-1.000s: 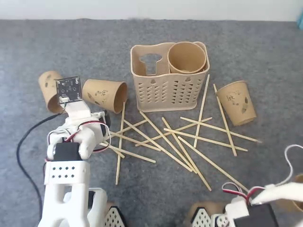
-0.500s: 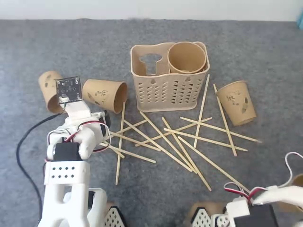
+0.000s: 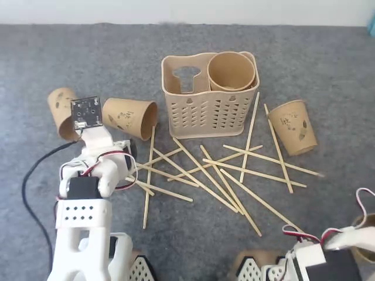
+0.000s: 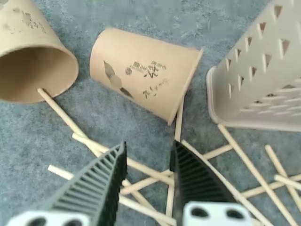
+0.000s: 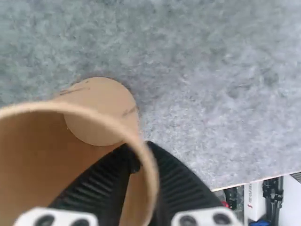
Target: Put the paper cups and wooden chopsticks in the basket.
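A beige slotted basket (image 3: 205, 111) stands at the back middle with one paper cup (image 3: 231, 70) upright in its right compartment. Three more cups lie on their sides: two at the left (image 3: 61, 111) (image 3: 129, 117), one at the right (image 3: 293, 126). Wooden chopsticks (image 3: 217, 170) are scattered in front of the basket. My left gripper (image 4: 148, 160) is open, low over crossed chopsticks (image 4: 66, 117), just short of a lying cup (image 4: 141, 77). My right gripper (image 5: 138, 157) is shut on the rim of a paper cup (image 5: 61, 155), one finger inside and one outside; this cup (image 3: 368, 239) sits at the front right edge.
The left arm (image 3: 88, 175) stands at the front left with its cable trailing beside it. The basket's wall (image 4: 263, 70) is close beside the left gripper. The grey mat ends at an edge (image 5: 244, 186) near the right gripper.
The right arm has shifted a little to the right and toward the front edge. The left arm has barely moved.
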`<action>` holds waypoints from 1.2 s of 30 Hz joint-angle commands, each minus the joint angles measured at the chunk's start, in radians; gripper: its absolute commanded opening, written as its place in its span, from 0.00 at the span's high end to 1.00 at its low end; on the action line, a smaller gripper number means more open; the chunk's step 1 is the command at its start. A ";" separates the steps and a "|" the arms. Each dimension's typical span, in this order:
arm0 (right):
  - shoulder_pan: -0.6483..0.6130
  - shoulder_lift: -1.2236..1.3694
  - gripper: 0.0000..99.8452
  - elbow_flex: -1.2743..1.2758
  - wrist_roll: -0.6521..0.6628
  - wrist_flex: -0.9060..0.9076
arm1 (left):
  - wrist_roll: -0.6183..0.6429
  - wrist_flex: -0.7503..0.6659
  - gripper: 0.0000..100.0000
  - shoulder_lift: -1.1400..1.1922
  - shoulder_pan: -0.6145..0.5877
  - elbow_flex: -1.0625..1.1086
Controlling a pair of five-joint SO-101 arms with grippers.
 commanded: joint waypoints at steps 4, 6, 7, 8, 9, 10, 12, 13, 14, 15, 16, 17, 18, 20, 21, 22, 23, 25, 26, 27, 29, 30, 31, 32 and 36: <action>-0.045 -0.010 0.99 -0.152 -0.124 0.090 | -0.006 -0.031 0.86 -0.029 0.009 -0.012; -0.070 -0.010 0.99 -0.218 -0.132 0.179 | -0.006 -0.043 0.86 -0.028 0.009 -0.010; -0.090 -0.010 0.99 -0.255 -0.132 0.231 | -0.006 -0.052 0.86 -0.025 0.006 -0.008; -0.111 -0.010 0.99 -0.295 -0.133 0.282 | -0.006 -0.063 0.86 -0.025 0.006 -0.001; -0.131 -0.008 0.99 -0.336 -0.143 0.331 | -0.006 -0.078 0.86 -0.029 0.003 0.010; -0.154 -0.008 0.99 -0.382 -0.166 0.377 | -0.006 -0.089 0.86 -0.029 0.003 0.016; -0.206 -0.002 0.99 -0.479 -0.219 0.456 | -0.006 -0.097 0.86 -0.031 0.002 0.021; -0.237 0.001 0.99 -0.531 -0.245 0.492 | -0.006 -0.097 0.86 -0.031 0.002 0.021; -0.268 0.002 0.99 -0.578 -0.275 0.522 | -0.006 -0.097 0.86 -0.031 0.002 0.021; -0.303 0.002 0.99 -0.624 -0.308 0.550 | -0.006 -0.097 0.86 -0.031 0.002 0.021; -0.340 0.002 0.99 -0.666 -0.345 0.576 | -0.006 -0.098 0.86 -0.031 0.002 0.021; -0.380 0.002 0.99 -0.710 -0.385 0.601 | -0.006 -0.098 0.86 -0.031 0.002 0.021; -0.421 0.002 0.99 -0.747 -0.430 0.611 | -0.006 -0.100 0.86 -0.031 0.002 0.021; -0.504 -0.001 0.99 -0.802 -0.520 0.613 | -0.006 -0.100 0.86 -0.031 0.002 0.022; -0.542 0.001 0.99 -0.829 -0.565 0.613 | -0.006 -0.100 0.86 -0.031 0.002 0.022; -0.584 0.002 0.99 -0.848 -0.606 0.613 | -0.006 -0.100 0.86 -0.029 0.002 0.022; -0.627 0.002 0.99 -0.867 -0.644 0.613 | -0.006 -0.101 0.86 -0.026 0.002 0.024; -0.708 0.002 0.99 -0.901 -0.724 0.613 | -0.008 -0.110 0.86 -0.031 0.002 0.036; -0.754 0.002 0.99 -0.916 -0.764 0.613 | -0.008 -0.126 0.86 -0.031 0.002 0.044; -0.805 0.002 0.99 -0.936 -0.807 0.613 | -0.008 -0.140 0.86 -0.031 0.002 0.051; -0.892 0.004 0.99 -0.973 -0.895 0.611 | -0.008 -0.158 0.86 -0.031 0.002 0.059; -0.940 0.004 0.99 -0.996 -0.936 0.611 | -0.008 -0.158 0.86 -0.031 0.002 0.059; -0.986 0.004 0.99 -1.020 -0.979 0.611 | -0.008 -0.158 0.86 -0.031 0.002 0.059; -1.029 0.004 0.99 -1.048 -1.020 0.610 | -0.008 -0.158 0.86 -0.031 0.000 0.059; -1.182 0.004 0.99 -1.152 -1.166 0.572 | -0.008 -0.164 0.86 -0.031 -0.020 0.059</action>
